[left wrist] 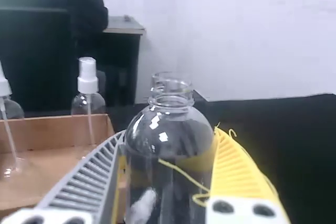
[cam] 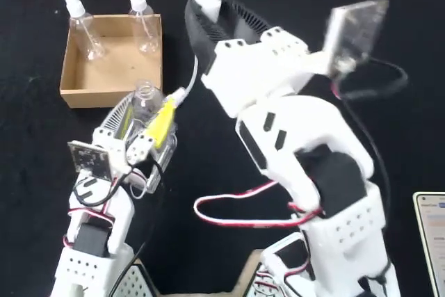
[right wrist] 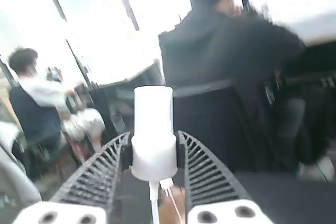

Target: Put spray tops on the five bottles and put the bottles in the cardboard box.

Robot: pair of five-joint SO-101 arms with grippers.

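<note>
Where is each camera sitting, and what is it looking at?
High view: fixed above, looks down on the table, box, left arm and right arm.
Left wrist view: on the left wrist, looks along the left fingers at the open bottle.
Right wrist view: on the right wrist, looks along the right fingers at the spray top.
Shared: high view shows bottle and spray top too.

The left gripper (cam: 147, 107) clamps an open bottle (left wrist: 168, 145) upright; the right gripper (cam: 212, 6), raised higher, pinches a spray top (right wrist: 153, 124).
</note>
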